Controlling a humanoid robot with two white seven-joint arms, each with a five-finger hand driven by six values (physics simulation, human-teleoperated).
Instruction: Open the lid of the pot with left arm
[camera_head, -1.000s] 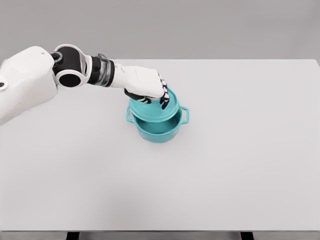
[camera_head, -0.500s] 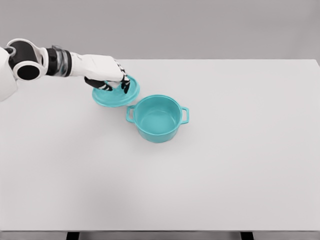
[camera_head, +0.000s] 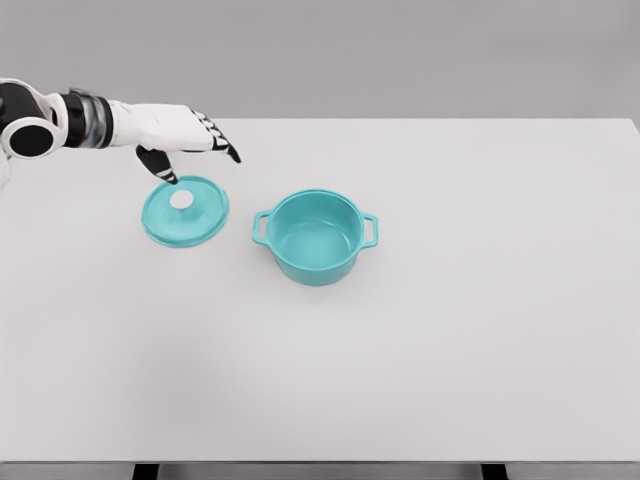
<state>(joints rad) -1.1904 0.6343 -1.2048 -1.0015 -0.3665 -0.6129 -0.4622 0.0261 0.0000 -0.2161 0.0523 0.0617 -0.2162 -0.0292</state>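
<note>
lid (camera_head: 185, 210) lies left of pot (camera_head: 315, 238)

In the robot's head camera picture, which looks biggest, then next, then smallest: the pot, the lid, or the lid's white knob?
1. Pot, counting its handles.
2. Lid, a bit smaller.
3. White knob, much the smallest.

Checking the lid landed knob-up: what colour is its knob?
White, centred on the teal lid, in the head view.
</note>
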